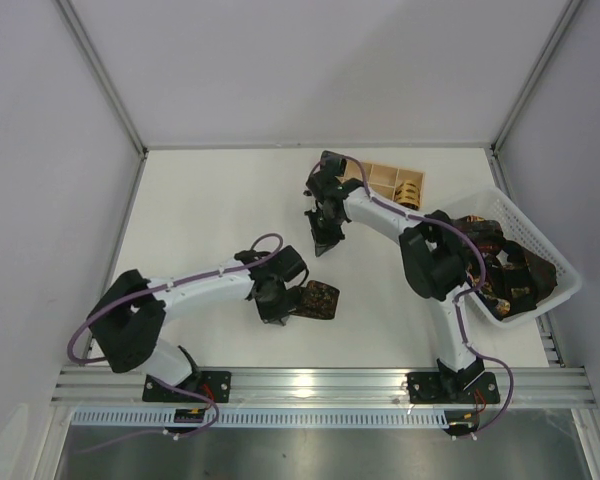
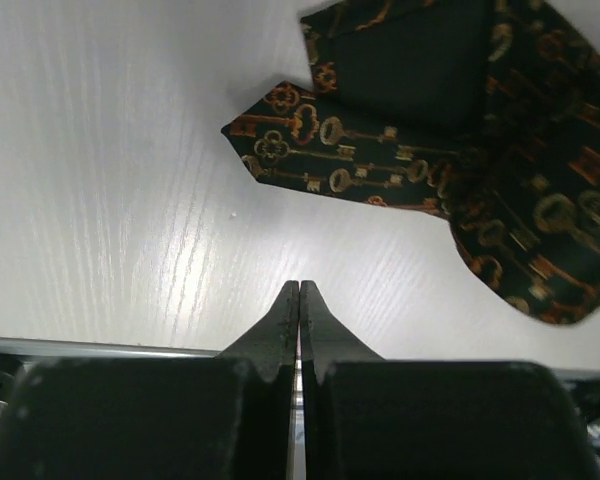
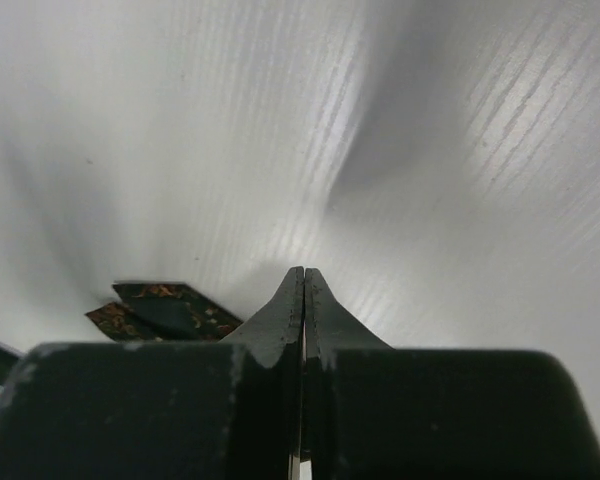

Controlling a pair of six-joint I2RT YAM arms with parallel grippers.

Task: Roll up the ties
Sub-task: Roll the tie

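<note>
You have one tie (image 1: 318,299) lying loosely folded on the open worktop (image 1: 210,210) between the arms, probably so either can reach it for rolling (more ties (image 1: 510,275) wait in the basket (image 1: 545,240)). The left jaws and right jaws are both clenched on nothing. The tie sits just ahead-right of the left jaws, not touching; the right jaws hover beyond it.
</note>
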